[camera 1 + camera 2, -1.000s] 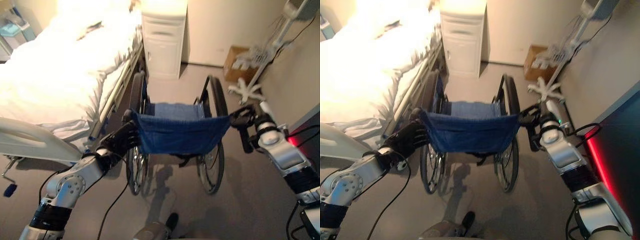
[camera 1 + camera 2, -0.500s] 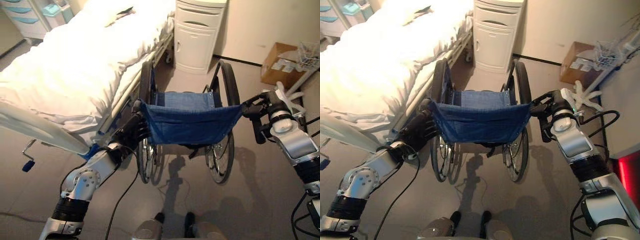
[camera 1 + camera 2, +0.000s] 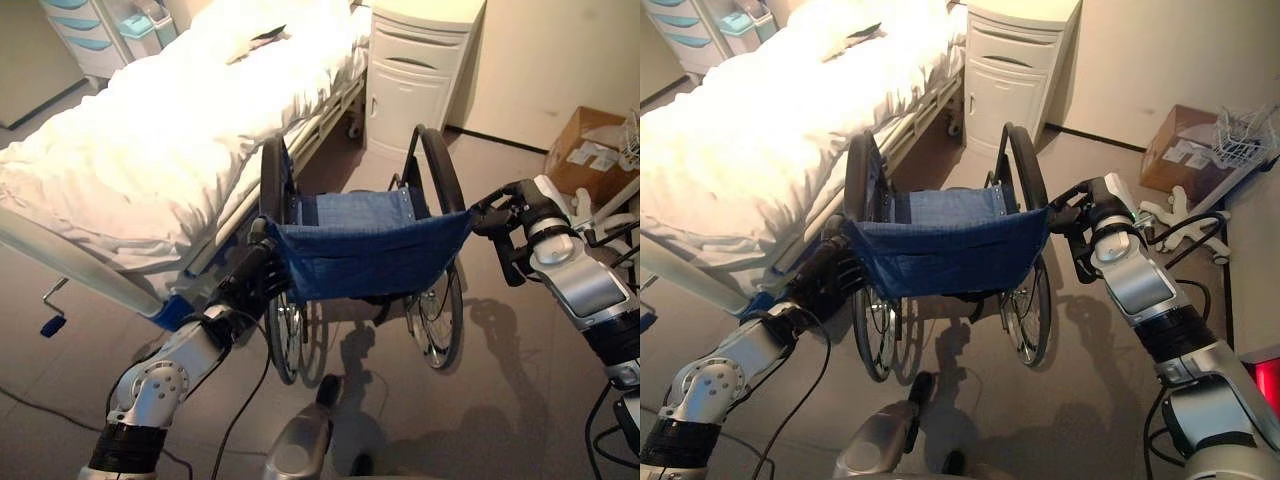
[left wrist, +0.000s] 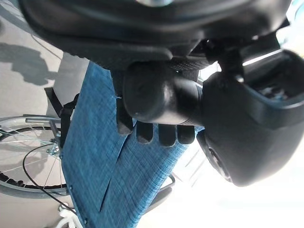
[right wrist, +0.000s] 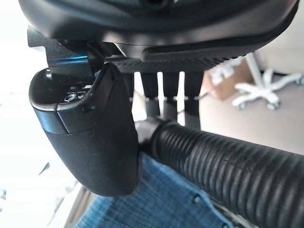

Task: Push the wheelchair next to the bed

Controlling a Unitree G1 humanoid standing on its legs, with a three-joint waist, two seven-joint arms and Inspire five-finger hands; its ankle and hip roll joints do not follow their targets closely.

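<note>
The wheelchair (image 3: 365, 250) is seen just beside the bed (image 3: 130, 160). Its ribbed push handles are clasped by the curled fingers of the left hand (image 3: 250, 285) and right hand (image 3: 1085, 215). Easy, steerable rolling is expected.

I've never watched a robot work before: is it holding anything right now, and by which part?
Yes, the wheelchair. The left hand and right hand are each curled round a push handle at the top of its blue backrest, beside the bed.
</note>
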